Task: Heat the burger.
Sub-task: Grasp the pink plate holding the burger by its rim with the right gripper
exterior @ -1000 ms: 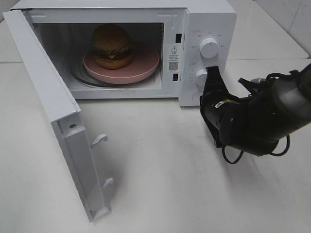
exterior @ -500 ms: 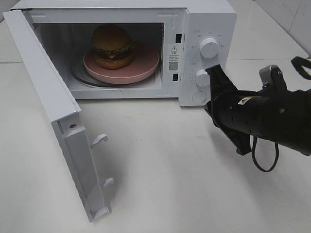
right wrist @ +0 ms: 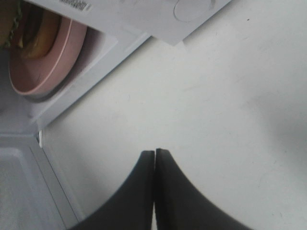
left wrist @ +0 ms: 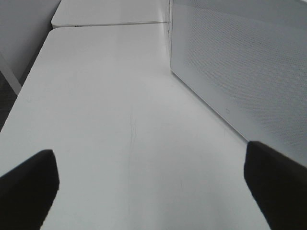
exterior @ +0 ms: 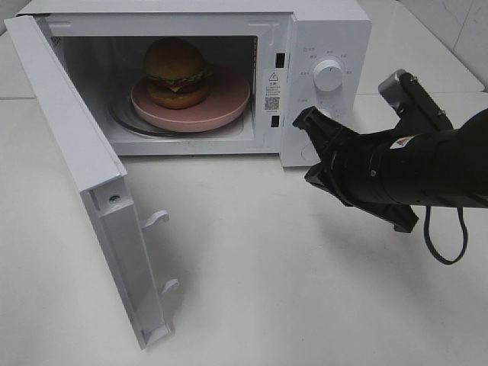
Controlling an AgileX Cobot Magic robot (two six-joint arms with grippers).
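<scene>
As we begin at the near edge, door [exterior: 126,252]: it stands wide open on the left side of the microwave, reaching toward us, and its two latch hooks are free above the table [exterior: 252,297].
left gripper [left wrist: 149,163]: we see it only in its own wrist view. The two dark fingers are spread wide with nothing between them, high over the bare table and beside a white dotted panel. We cannot tell whether this panel is the door or a wall of the oven.
right gripper [exterior: 313,120]: the jaws are pressed together and hold nothing. The tip is in front of the control panel, below the upper knob [exterior: 328,74]. We cannot tell whether it touches the panel.
microwave [exterior: 328,27]: white, with the cavity open toward us.
plate [exterior: 229,103]: round and pink, lying on the glass turntable [exterior: 126,122] inside the cavity.
burger [exterior: 177,72]: upright on the left part of the plate, inside the cavity, with the bun dome on top.
handling: we judge the burger light and soft, with loose layers. A pinch on the bun would dent it and the layers could slide, so the stiff plate rim is the better hold, although its smooth edge may slip.
step: we judge the loading done; closing the door and setting a knob remain.
</scene>
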